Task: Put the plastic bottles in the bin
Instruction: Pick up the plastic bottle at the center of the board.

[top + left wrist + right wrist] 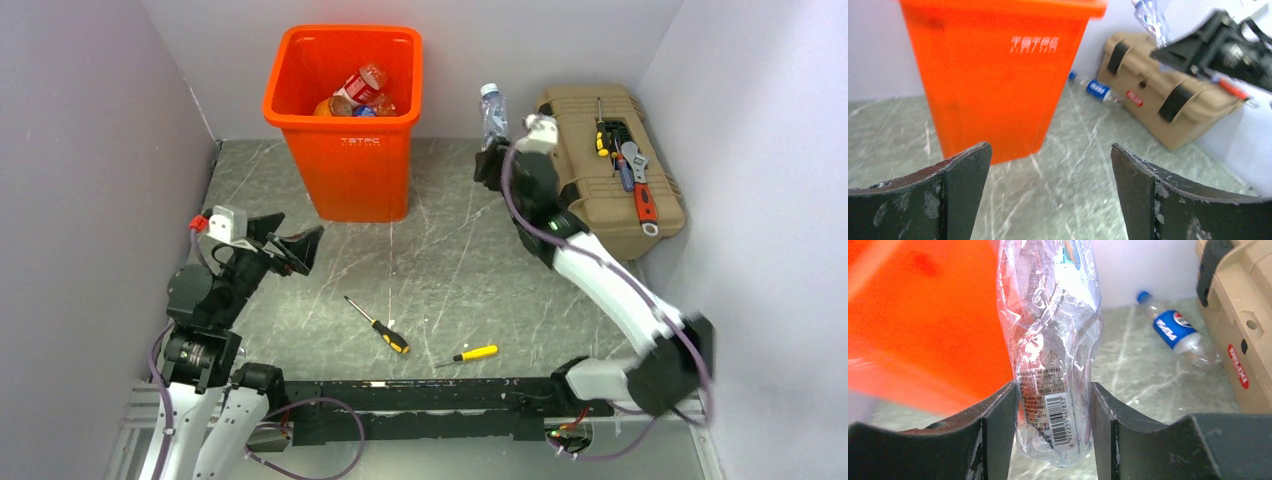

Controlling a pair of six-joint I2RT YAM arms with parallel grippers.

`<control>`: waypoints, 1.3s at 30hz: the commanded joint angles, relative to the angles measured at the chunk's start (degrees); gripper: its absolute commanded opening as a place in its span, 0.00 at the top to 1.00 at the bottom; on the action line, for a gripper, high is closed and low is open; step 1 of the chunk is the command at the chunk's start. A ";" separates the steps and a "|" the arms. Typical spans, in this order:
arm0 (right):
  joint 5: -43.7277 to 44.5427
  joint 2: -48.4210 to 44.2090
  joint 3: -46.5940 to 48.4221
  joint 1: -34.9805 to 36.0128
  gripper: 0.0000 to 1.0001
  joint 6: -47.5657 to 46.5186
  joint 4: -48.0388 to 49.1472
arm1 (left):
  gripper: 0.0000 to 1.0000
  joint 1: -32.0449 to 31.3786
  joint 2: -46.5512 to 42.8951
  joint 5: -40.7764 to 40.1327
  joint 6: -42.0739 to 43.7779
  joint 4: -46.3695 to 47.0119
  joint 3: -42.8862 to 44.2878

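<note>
Bottle [1050, 340] stands upright, clamped in right tool [1050, 392], beside bin [913, 330].

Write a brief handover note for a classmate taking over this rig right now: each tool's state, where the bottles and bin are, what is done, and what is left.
Left tool: open, empty, high over the table, facing the bin.
Right tool: shut on a crushed clear bottle, held up between the bin and the toolbox.
Done: several bottles lie in the bin.
Left: drop the held bottle in, then fetch the blue-labelled bottle lying on the table by the toolbox.
</note>
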 commanded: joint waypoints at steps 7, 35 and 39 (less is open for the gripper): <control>-12.36 -39.41 -26.77 16.30 0.69 -2.22 12.82 | 0.01 -0.74 25.43 21.76 -21.80 17.28 23.80; -35.13 -49.36 -37.79 17.67 0.70 2.17 26.68 | 0.14 -34.50 46.83 13.14 -15.27 30.26 32.42; -35.55 -49.05 -37.67 17.75 0.69 2.10 25.62 | 0.35 -34.65 47.41 14.49 -14.98 30.91 33.09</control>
